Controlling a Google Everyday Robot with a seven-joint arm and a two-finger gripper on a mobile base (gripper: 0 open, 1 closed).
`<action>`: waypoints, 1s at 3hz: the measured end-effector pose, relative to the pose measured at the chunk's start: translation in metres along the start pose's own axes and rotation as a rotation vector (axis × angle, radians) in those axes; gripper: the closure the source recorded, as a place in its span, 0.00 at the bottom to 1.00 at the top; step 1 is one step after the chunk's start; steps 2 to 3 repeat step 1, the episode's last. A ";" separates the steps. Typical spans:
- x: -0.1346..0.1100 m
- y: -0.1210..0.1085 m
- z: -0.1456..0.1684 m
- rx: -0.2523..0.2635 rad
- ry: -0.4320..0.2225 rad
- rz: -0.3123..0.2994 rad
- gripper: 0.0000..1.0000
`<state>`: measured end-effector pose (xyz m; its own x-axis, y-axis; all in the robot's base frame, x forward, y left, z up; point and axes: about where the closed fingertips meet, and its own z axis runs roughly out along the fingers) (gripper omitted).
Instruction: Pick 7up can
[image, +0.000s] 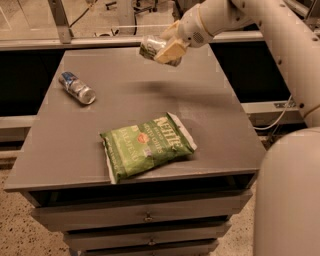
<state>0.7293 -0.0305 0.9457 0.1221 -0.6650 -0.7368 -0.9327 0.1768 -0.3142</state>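
Observation:
The 7up can (150, 48), green and silver, lies on its side in my gripper (162, 51), which is shut on it. I hold it in the air above the far middle of the grey table (130, 95). Its shadow falls on the tabletop just below. My cream fingers (170, 51) cover the can's right part. My white arm reaches in from the upper right.
A silver-blue can (76, 87) lies on its side at the table's far left. A green chip bag (146, 145) lies near the front edge. Drawers (145, 216) sit under the tabletop. My white base (287, 200) stands at the right.

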 end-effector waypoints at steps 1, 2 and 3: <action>-0.004 -0.014 -0.003 0.061 -0.031 0.006 1.00; -0.004 -0.014 -0.003 0.061 -0.031 0.006 1.00; -0.004 -0.014 -0.003 0.061 -0.031 0.006 1.00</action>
